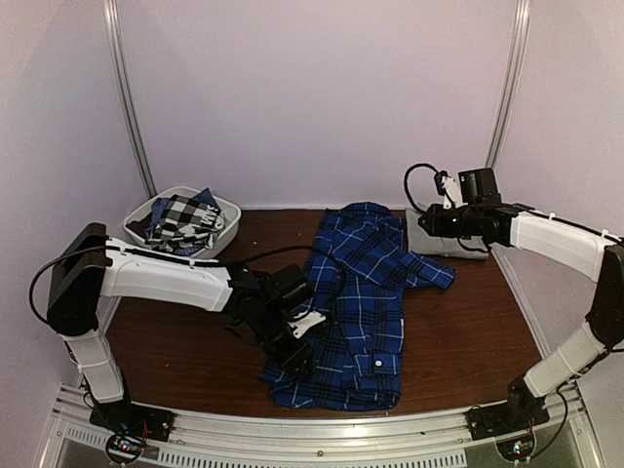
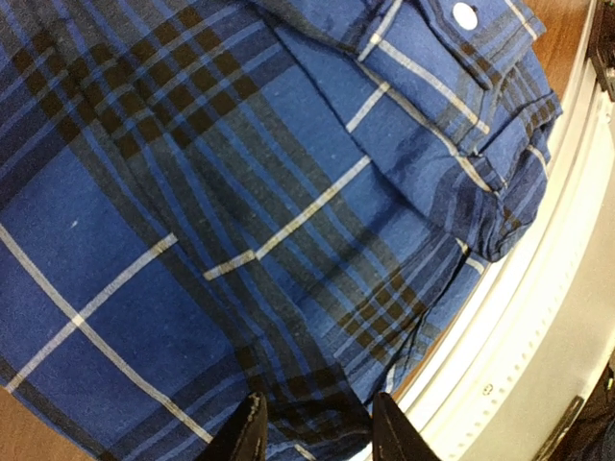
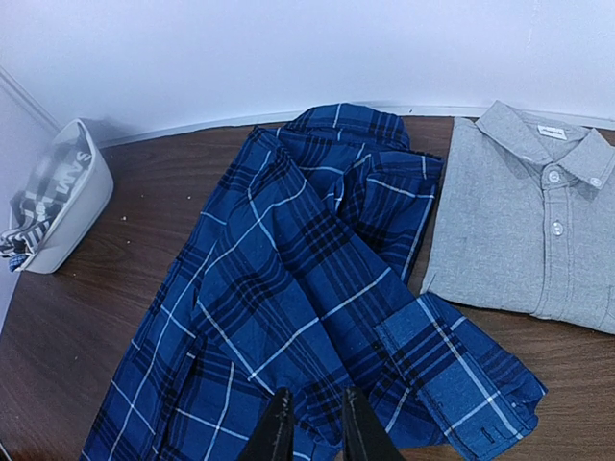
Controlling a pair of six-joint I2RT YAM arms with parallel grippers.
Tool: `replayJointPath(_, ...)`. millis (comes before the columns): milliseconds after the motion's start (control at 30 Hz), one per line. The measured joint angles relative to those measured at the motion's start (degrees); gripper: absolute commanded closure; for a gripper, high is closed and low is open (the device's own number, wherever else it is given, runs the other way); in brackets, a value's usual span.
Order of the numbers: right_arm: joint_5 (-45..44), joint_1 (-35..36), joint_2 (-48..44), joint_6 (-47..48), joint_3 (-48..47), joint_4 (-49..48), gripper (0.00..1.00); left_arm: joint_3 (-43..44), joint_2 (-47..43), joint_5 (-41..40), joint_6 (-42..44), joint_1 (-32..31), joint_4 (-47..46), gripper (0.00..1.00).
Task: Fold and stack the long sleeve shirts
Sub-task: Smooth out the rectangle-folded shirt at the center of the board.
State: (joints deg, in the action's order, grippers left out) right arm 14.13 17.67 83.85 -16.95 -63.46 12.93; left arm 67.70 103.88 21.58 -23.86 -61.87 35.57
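Note:
The royal-blue plaid shirt (image 1: pixel 356 302) lies spread lengthwise on the brown table, collar at the back, one sleeve folded across it with the cuff (image 3: pixel 461 375) out to the right. My left gripper (image 1: pixel 297 363) is down at the shirt's front left hem. In the left wrist view it (image 2: pixel 317 403) stands open, the fingers astride a bit of the plaid cloth (image 2: pixel 240 221). My right gripper (image 1: pixel 421 222) hangs high at the back right, slightly open (image 3: pixel 317 396) and empty. The grey shirt (image 3: pixel 524 230) lies folded beside the plaid one, collar up. The black-and-white check shirt (image 1: pixel 180 222) sits in the basket.
The white plastic basket (image 1: pixel 229 210) stands at the back left by the wall. A white metal rail (image 2: pixel 538 317) runs along the table's near edge, close to the shirt's hem. Bare brown table (image 1: pixel 468 331) shows right of the plaid shirt.

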Motion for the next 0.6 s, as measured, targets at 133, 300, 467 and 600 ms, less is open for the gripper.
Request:
replayJointPath(133,0.0,0.02,-0.44,-0.07,0.74,-0.52,0.81,1.11,0.83,-1.68,0.07,-0.85,1.38,0.86)
replayJointPath(300,0.0,0.07,-0.59,-0.22,1.27,-0.76,0.81,2.47,0.83,-2.89,0.33,-1.29,2.23,1.0)
replayJointPath(467,0.0,0.07,-0.61,-0.42,1.55,-1.07,0.81,3.32,0.81,-2.6,0.81,-1.44,2.27,1.0)
replayJointPath(600,0.02,0.11,-0.61,-0.81,2.36,-1.27,0.81,3.34,0.59,-1.42,1.7,-1.68,2.32,1.0)
